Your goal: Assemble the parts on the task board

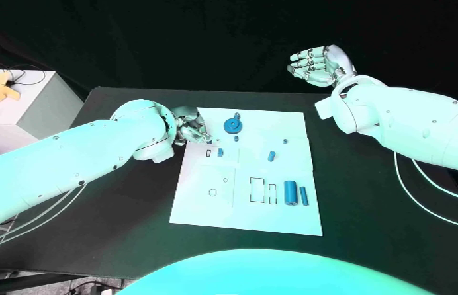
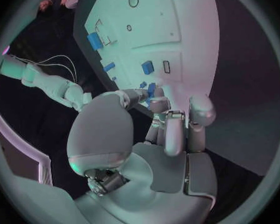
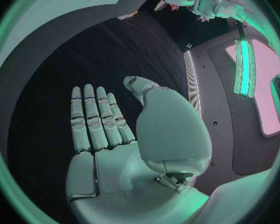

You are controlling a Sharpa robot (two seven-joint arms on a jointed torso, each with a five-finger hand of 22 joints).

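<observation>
The white task board (image 1: 286,217) lies in the middle of the black table. On it rest a round blue part (image 1: 233,124) near the far edge, small blue pieces (image 1: 220,153) (image 1: 272,155), and two blue cylinders (image 1: 290,193) at the right. My left hand (image 1: 191,128) sits at the board's far left corner with its fingers (image 2: 167,129) curled in toward the thumb; I see a small piece held in them. The round blue part (image 2: 151,88) shows just past those fingertips. My right hand (image 1: 320,63) is raised beyond the table's far right, its fingers (image 3: 93,117) straight and empty.
Outlined slots (image 1: 257,189) and a small ring mark (image 1: 212,192) are printed on the board's near half. A white box (image 1: 34,103) stands off the table's left side. Pale cables (image 1: 420,176) trail along the right.
</observation>
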